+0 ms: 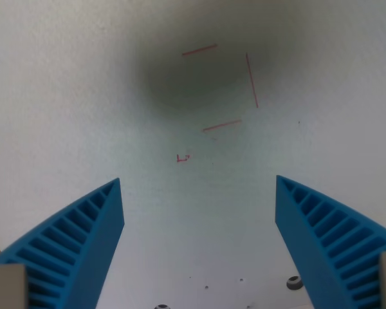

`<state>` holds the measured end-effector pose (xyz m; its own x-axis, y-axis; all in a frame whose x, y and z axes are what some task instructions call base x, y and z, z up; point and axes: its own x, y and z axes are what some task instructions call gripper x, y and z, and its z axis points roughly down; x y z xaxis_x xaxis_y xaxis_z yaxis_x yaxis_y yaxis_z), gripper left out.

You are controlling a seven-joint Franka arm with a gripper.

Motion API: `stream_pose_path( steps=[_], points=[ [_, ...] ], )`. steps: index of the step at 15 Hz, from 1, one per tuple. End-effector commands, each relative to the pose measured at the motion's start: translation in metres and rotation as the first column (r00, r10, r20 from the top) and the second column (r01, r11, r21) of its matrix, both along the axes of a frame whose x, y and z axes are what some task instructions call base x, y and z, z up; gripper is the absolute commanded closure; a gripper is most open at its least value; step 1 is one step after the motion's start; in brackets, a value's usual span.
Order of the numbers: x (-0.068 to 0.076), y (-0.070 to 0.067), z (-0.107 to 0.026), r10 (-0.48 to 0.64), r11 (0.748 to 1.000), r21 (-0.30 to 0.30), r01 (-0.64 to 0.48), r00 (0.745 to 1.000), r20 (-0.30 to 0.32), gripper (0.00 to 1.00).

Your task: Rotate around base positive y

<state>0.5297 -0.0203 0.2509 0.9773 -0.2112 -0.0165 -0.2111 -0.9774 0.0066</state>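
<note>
1. Wrist view: the camera looks down between the two blue ribbed plastic fingers [83,241] of the robot's hand [198,222], which enter from the bottom corners of the picture. The fingers are spread wide apart and nothing lies between them.
2. The task is a pure motion, a rotation about the base's positive y axis, so no object is to be grasped. The thing that matters is the hand itself, and it hangs above the pale, matte white tabletop [58,96] without touching it.
3. Judging from this one picture, the rotation is under way or about to begin; how far along it is cannot be told.
4. The next move probably calls for a steady tilt of the wrist, with the fingertips kept off the surface.
5. Thin red pen lines [235,84] form an incomplete rectangle on the tabletop ahead of the hand, inside a soft dark shadow [180,77]. A small red mark [183,158] lies nearer the hand.
6. Small dark screw-like fittings [294,282] show near the bottom edge. Nothing of the room beyond is visible.
</note>
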Motion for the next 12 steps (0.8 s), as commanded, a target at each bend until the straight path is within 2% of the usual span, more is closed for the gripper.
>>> stream_pose_path(
  steps=[1,12],
  points=[
    [0.0002,-0.0001,0.0019,0.0,1.0,0.0,0.0,1.0,-0.008,0.0],
    [0.0002,-0.0001,0.0019,0.0,1.0,0.0,0.0,0.991,-0.136,0.0]
  ],
)
